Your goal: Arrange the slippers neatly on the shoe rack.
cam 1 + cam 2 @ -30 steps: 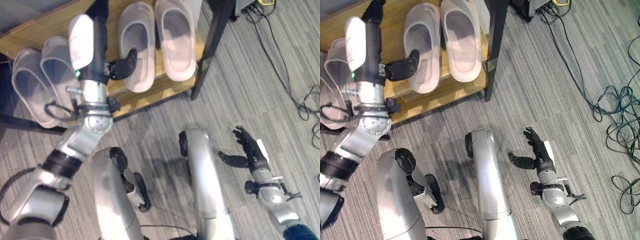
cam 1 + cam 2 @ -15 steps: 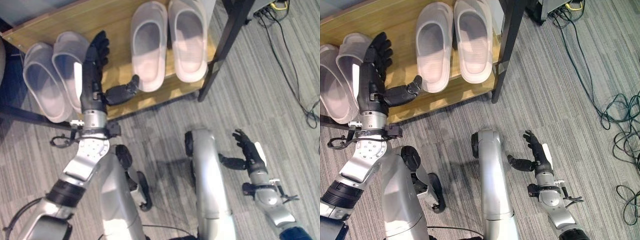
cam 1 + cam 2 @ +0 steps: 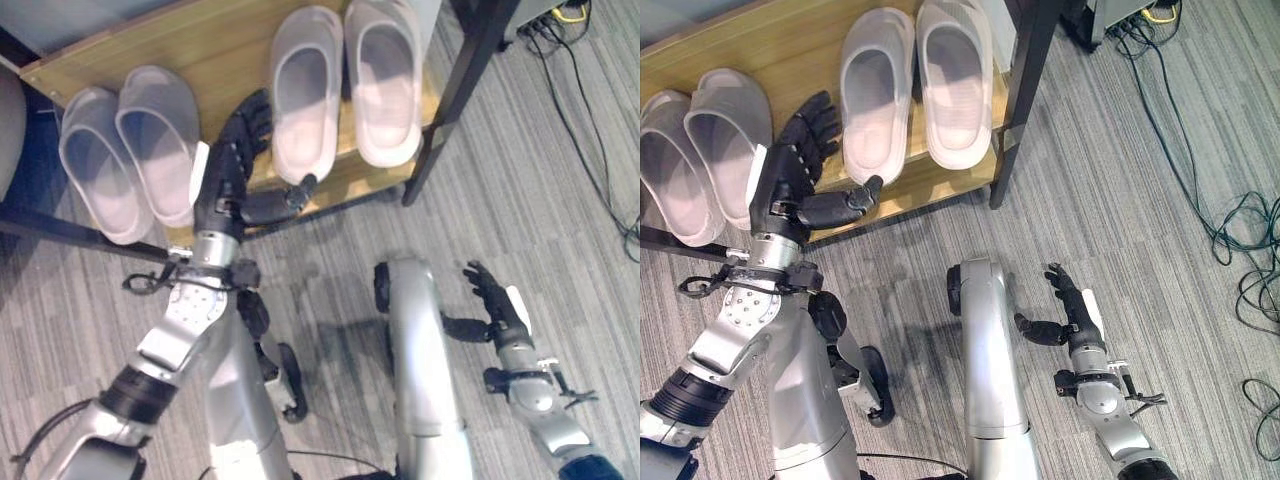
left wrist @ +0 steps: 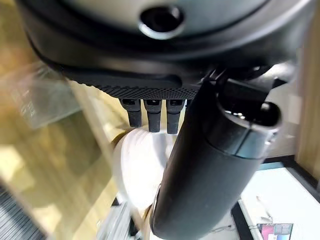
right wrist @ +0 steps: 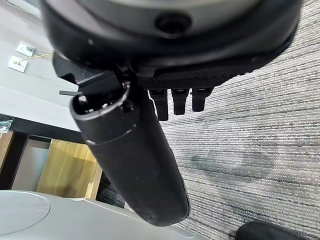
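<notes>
While four slippers [image 3: 305, 90] lie in two pairs on the rack [image 3: 215, 40] — left hand [image 3: 228, 180] released, empty, above the shelf edge — right hand [image 3: 497, 300] slack over carpet [image 3: 520, 190].

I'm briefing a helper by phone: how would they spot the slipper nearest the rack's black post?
Find the wooden shoe rack and its black post. Two pale slipper pairs sit on the shelf; it is the post-side slipper of the straighter pair, while the other pair lies angled.

Shoe rack [image 3: 140, 45] cut off at the top edge — its front partly behind the left hand [image 3: 222, 180], a pale slipper [image 4: 137, 165] blurred past the fingers
</notes>
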Tool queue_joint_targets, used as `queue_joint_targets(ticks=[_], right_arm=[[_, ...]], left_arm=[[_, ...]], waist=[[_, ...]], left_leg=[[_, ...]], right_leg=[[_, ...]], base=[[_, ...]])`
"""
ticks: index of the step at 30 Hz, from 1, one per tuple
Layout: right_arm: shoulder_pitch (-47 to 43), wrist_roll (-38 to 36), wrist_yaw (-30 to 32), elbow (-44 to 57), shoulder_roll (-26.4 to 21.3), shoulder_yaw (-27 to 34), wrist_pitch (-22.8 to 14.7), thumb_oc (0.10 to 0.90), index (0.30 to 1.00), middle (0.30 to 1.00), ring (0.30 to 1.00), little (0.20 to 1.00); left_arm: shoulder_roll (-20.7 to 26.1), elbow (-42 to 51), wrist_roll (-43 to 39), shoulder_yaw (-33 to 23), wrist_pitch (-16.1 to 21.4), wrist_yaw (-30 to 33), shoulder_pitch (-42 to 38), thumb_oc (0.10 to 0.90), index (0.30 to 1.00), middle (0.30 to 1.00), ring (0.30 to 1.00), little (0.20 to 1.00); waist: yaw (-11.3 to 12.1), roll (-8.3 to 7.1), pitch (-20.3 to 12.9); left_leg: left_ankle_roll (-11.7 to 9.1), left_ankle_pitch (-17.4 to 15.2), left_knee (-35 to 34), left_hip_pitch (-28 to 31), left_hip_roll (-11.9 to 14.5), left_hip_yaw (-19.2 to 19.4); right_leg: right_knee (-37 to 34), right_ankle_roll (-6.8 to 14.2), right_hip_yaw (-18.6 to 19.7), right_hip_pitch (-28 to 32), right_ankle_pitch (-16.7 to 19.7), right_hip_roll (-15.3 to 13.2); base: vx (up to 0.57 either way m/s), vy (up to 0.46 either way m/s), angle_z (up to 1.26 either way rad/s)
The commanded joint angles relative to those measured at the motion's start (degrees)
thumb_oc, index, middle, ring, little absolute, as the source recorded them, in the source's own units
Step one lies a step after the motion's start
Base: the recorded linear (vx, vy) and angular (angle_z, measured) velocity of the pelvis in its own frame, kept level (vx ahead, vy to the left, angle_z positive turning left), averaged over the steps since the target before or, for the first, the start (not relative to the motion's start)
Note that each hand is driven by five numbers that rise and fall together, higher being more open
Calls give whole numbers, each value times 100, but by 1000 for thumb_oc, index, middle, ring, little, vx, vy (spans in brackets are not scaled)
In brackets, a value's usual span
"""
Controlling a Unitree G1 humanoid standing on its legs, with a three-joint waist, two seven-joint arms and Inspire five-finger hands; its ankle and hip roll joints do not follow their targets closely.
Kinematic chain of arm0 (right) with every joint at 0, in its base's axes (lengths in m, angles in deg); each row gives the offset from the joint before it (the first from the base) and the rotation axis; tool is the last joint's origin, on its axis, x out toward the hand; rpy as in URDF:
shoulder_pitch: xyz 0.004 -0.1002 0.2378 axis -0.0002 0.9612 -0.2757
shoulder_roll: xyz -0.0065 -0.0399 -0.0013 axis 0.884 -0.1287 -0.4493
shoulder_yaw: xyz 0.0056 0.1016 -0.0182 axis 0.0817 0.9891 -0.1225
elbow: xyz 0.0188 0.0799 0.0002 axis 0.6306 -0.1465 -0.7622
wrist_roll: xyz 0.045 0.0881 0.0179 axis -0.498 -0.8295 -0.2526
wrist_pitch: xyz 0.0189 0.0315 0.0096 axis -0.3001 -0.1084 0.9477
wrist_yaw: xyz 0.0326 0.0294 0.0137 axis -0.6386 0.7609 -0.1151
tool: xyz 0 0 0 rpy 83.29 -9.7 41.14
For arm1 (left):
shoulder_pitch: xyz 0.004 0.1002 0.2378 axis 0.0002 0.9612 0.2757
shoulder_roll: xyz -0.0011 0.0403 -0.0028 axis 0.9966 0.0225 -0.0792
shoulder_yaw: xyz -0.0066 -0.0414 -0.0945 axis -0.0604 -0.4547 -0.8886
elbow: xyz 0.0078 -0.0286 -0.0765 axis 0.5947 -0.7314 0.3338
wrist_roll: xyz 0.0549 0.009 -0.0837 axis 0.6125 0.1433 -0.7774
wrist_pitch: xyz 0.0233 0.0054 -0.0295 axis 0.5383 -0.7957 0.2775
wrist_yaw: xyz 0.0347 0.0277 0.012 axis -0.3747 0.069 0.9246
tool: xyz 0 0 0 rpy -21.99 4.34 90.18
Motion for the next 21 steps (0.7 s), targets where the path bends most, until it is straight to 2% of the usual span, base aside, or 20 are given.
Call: queue_joint_targets(ticks=[1,14,21], right_arm=[[-108,144,178,908,-272,314,-286,800,900,900,900,900],[-224,106,152,850,-328,177,-270,800,900,900,900,900],[-215,146,176,812,-331,190,-265,800,900,900,900,900]], left_arm=[[-84,602,-293,78,428,-288,-432,800,900,900,900,900],[-370,469,-472,586,324,-417,-945,800,900,900,900,900],[-225,264,-286,333,404,-250,-1017,800,900,900,900,900]], waist=[[52,35,-153],[12,-27,-153],[37,-6,-153]], left_leg=[[323,120,-327,-199,-229,-204],[305,149,-367,-199,-234,-183],[299,153,-353,-199,-255,-226]], right_leg=[[48,-464,112,471,-491,-432],[18,-489,108,471,-484,-453],[35,-478,116,471,-466,-440]], base=[[0,0,0],[0,0,0],[0,0,0]])
